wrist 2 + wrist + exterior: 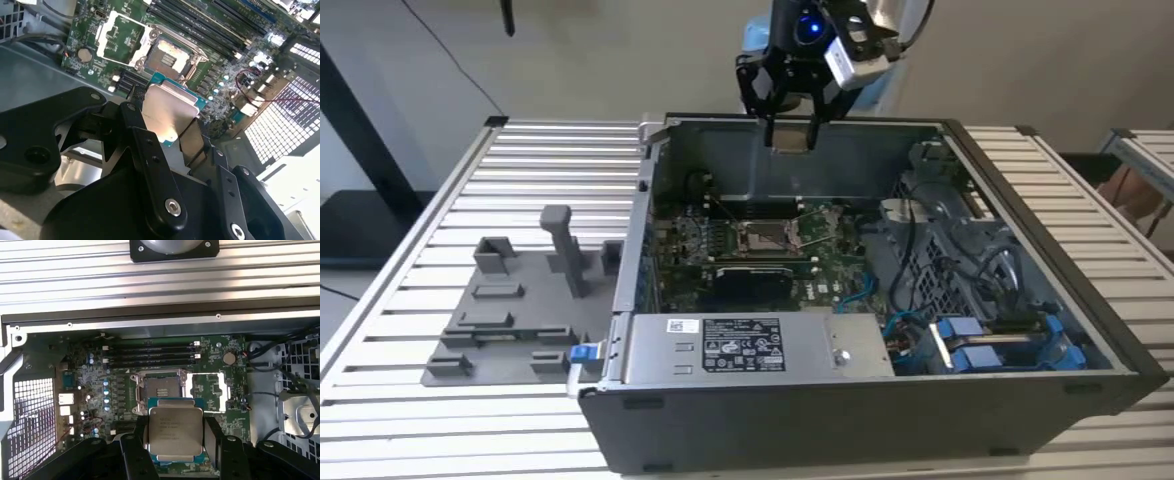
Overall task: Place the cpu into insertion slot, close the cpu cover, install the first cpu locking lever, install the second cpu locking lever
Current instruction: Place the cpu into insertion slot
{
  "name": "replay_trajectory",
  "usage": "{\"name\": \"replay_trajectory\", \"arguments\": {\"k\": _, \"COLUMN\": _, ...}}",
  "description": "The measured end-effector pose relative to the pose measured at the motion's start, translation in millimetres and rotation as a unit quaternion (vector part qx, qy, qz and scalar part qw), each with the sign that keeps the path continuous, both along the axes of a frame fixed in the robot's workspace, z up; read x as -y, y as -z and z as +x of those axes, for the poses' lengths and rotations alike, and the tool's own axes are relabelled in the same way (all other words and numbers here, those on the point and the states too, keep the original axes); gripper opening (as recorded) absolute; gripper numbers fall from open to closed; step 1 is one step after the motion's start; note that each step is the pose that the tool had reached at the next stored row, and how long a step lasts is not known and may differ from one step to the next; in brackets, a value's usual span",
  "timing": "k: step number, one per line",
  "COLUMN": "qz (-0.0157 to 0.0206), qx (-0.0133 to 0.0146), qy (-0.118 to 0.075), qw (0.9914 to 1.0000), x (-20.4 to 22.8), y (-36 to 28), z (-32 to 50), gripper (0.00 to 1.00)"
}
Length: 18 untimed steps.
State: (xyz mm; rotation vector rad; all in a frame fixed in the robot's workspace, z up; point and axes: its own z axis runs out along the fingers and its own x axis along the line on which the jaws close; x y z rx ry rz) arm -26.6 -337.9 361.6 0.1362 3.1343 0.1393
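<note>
1. The slatted tabletop (534,160) is carrying an opened computer case (881,400). The case is lying with its open side up, which likely serves to let the arm reach in from above.
2. The green motherboard (834,288) is lying flat on the case floor, so the socket is facing straight up.
3. The hand (790,140) is hanging over the case near its far wall, well above the board. It is clamping the cpu, with its fingers (214,437) pressing on two opposite edges.
4. The cpu cover (102,40) is lying folded open just beside the socket. That is leaving the socket bare to take the chip.
5. The insertion slot (161,391) is showing its dark centre inside a metallic rim, and nothing is sitting in it.
6. The cpu (175,432) is sitting between the fingertips with its metal top facing the wrist cameras. The edge grip appears to be keeping it level and its underside untouched. It is hanging apart from the slot and well above it, and it is not touching the board.
</note>
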Motion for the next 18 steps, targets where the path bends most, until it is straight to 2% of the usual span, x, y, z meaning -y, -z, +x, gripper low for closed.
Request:
{"name": "replay_trajectory", "arguments": {"k": 12, "qz": 0.0000, "qx": -0.0014, "qy": 0.027, "qw": 0.99964, "x": -0.1, "y": 1.8, "z": 0.0, "gripper": 0.54}}
{"name": "replay_trajectory", "arguments": {"k": 18, "qz": -0.0001, "qx": -0.0046, "qy": 0.052, "qw": 0.99863, "x": -0.2, "y": 3.4, "z": 0.0, "gripper": 0.54}}
